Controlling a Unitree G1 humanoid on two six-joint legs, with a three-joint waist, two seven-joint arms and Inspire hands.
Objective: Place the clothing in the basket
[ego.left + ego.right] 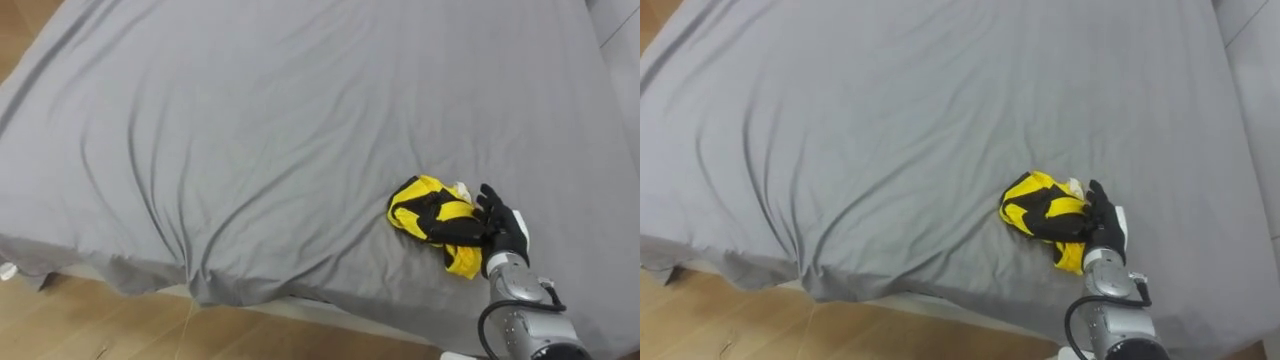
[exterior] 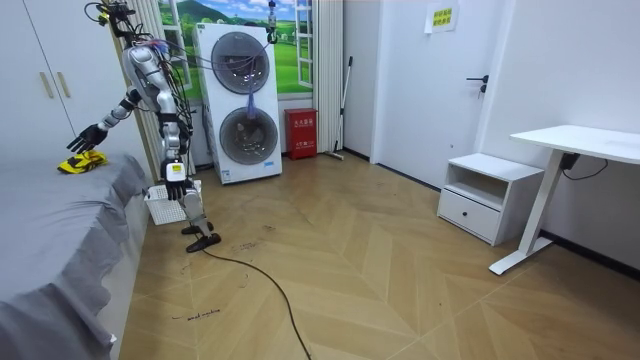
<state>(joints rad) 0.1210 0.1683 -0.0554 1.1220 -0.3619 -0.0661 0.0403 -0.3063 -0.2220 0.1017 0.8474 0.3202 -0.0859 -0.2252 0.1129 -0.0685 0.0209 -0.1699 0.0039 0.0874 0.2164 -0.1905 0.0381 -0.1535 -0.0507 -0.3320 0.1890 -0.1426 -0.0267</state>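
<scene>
A crumpled yellow and black garment (image 1: 432, 219) lies on the grey bed sheet (image 1: 250, 130), near the bed's front right edge. My right hand (image 1: 503, 232) reaches over it from the lower right. Its straight fingers rest against the garment's right side, open. In the room view I stand at the bed's side with this arm stretched out over the garment (image 2: 80, 163). My left hand (image 2: 175, 170) hangs by my side. A white basket (image 2: 162, 206) stands on the floor by my feet, next to the bed.
The sheet is wrinkled and hangs over the bed's near edge, with wooden floor (image 1: 90, 325) below. Behind me stand a stacked washer and dryer (image 2: 245, 105), a red box (image 2: 300, 133), a white bedside cabinet (image 2: 490, 195) and a white desk (image 2: 580, 145).
</scene>
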